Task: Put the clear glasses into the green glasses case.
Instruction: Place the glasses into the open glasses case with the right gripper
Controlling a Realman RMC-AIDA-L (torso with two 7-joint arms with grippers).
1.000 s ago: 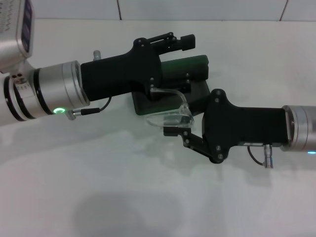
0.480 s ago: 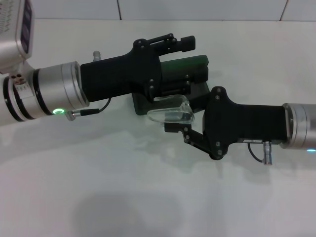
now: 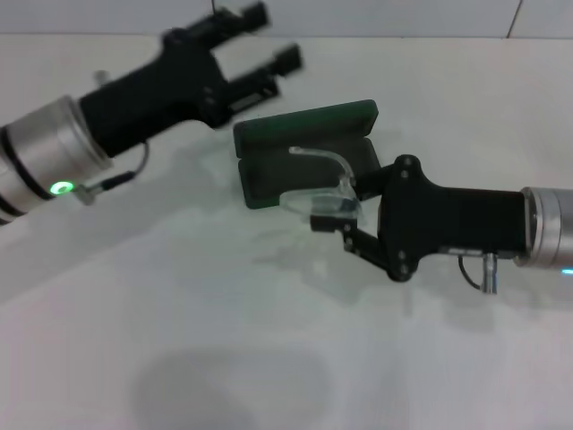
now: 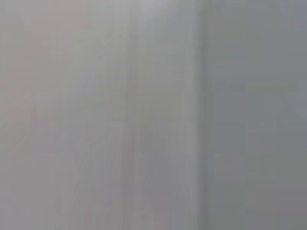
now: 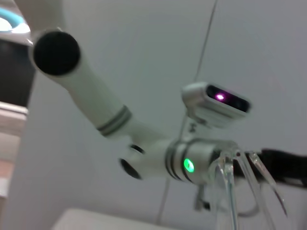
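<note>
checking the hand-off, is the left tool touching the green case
Apart. The head view shows the left tool open, lifted up and away, with white table between its fingers and the green glasses case.

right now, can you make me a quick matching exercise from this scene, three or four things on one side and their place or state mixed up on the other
Things:
1. clear glasses
2. green glasses case
3. left end effector
4. right end effector

States:
A. open, raised beyond the case
B. lies open on the table
C. shut on the glasses
D. held over the case's near edge

Pairs: 1-D, 2-B, 3-A, 4-C
</note>
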